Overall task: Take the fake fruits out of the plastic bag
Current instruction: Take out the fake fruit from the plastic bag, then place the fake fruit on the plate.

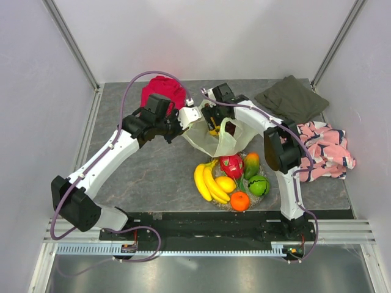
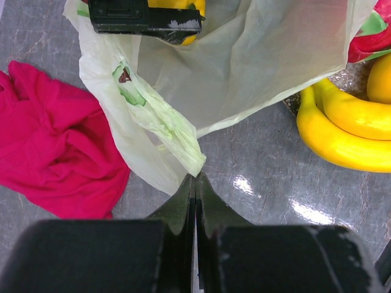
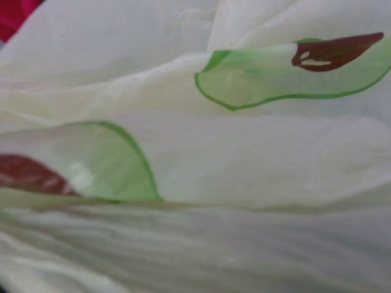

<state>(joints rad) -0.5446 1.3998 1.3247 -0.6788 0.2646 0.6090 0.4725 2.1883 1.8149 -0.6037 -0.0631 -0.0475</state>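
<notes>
Both at the plastic bag [image 1: 208, 140], my left jaws pinched on its edge, my right jaws inside, opening I cannot tell, fake fruits [image 1: 211, 183] at five o'clock.

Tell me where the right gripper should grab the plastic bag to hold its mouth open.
Take the loop handle standing up on the plastic bag's right side, coming down from above: it probably offers a free, thin strip that jaws can straddle, opposite the edge the left gripper pinches shut.

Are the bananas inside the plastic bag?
No, the bananas lie outside the bag, in the open near the orange.
</notes>
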